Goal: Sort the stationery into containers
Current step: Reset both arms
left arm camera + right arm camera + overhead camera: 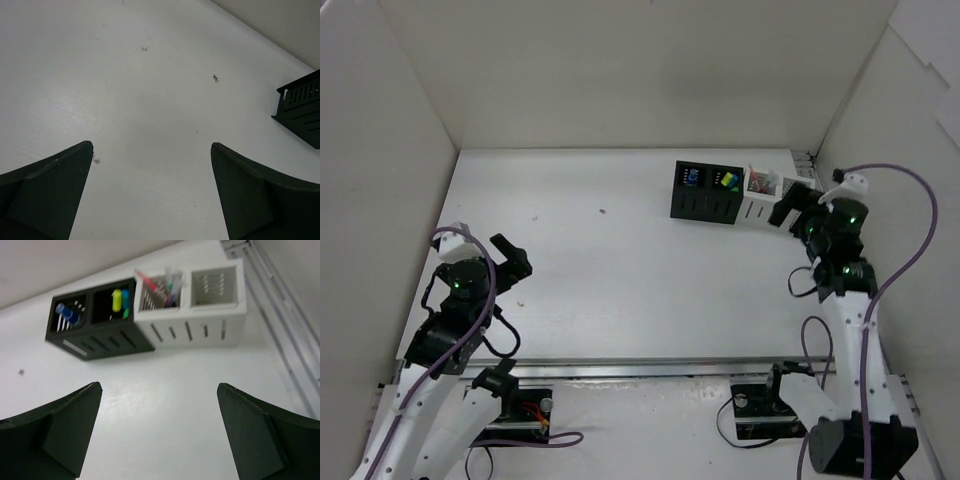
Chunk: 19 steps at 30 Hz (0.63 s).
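A black two-compartment box [706,192] stands at the back right, next to two white perforated boxes [760,200]. In the right wrist view the black box [100,325] holds blue stationery in its left cell and yellow and green highlighters [119,301] in its right cell. The nearer white box [157,295] holds a thin red pen [150,282] and other pens. The far white box [216,286] looks empty. My right gripper [159,390] is open and empty, just in front of the boxes. My left gripper [151,147] is open and empty over bare table at the left.
White walls close in the table at the back and both sides. A metal rail [650,368] runs along the near edge. A corner of the black box [301,112] shows at the right of the left wrist view. Small dark specks [602,211] mark the table.
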Tool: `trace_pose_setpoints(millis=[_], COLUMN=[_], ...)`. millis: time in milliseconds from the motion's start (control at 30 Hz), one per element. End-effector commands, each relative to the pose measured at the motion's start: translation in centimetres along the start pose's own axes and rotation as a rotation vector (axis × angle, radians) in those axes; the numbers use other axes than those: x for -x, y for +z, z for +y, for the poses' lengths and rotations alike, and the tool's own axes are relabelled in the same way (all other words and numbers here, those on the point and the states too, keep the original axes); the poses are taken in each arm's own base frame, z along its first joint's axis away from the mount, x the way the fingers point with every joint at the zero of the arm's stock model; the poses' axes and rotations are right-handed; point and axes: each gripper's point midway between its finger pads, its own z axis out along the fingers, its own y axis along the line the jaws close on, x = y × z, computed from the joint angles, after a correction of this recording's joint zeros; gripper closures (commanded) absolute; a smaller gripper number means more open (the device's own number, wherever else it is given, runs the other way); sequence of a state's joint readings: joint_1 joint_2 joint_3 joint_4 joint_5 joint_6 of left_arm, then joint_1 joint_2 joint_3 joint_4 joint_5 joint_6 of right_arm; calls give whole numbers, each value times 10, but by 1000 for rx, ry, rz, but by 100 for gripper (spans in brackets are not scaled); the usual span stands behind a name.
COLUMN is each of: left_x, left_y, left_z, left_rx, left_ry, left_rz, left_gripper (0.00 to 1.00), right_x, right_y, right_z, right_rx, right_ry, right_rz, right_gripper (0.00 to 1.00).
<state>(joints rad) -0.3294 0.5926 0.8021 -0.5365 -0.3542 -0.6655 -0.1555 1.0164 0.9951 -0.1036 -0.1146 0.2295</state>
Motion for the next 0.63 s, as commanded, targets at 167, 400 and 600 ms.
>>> trace_pose_setpoints(millis=[167, 400, 600], left_x=[10, 11, 4], left_y=[-5, -7, -6], left_z=[-4, -6, -3], left_rx=[-26, -46, -49], left_ry=[-29, -40, -54], left_rz=[-28, -50, -43], left_gripper=[1, 1, 1], right_x=[-80, -83, -71], right_y=[-51, -64, -70], right_z=[-7, -16, -16], right_rx=[-4, -34, -40], right_ry=[46, 34, 32], right_rz=[67, 28, -16], right_gripper=[2, 2, 2])
